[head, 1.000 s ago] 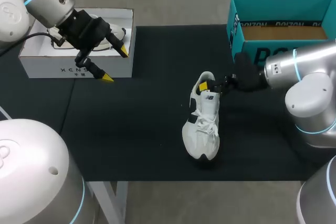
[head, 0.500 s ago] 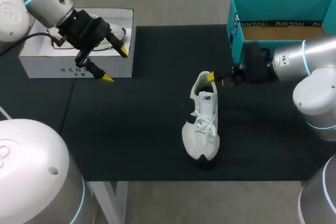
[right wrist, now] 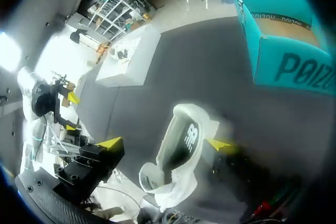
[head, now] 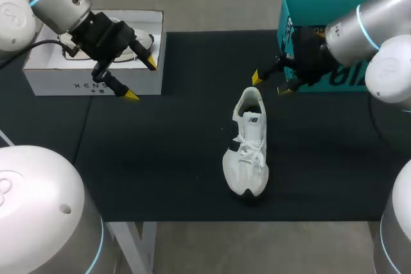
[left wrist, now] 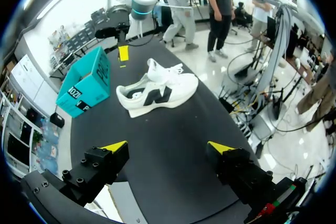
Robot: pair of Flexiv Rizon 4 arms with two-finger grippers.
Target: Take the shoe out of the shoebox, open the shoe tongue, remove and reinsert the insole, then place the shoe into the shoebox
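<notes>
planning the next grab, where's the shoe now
In the head view the shoe stands on the black mat just right of centre, its heel near the open right gripper, with the teal box beyond.

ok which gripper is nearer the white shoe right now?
Right. The right gripper hangs open just beyond the heel of the shoe, near the teal shoebox; the left gripper is far off, by the white box.
</notes>
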